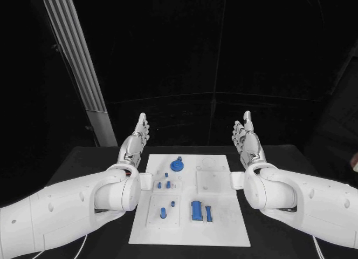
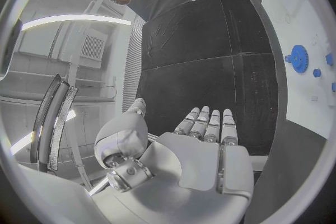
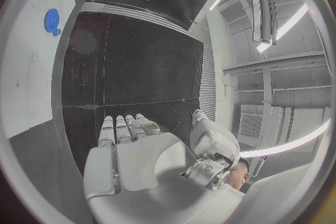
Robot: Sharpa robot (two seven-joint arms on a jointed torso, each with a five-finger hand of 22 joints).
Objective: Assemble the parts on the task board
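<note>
Black table [image 1: 85,162] fills the lower half of the head picture, and the flat white task board [image 1: 226,226] lies in the middle of it. On each side of the board a big white arm reaches up the frame. The left hand [image 1: 135,139] sits just off the board's upper left corner and the right hand [image 1: 246,138] just off its upper right corner. Both hands are flat with fingers straight, holding nothing and touching no part.

Near the top of the board is a round blue gear piece [image 1: 177,164]. A tall blue block [image 1: 197,209] is low in the middle. Small blue pegs [image 1: 163,185] are dotted at centre left. I cannot tell which ones are pushed in and which just lie there. So this could be a board waiting for work, or one with the work over and the hands pulled away.
</note>
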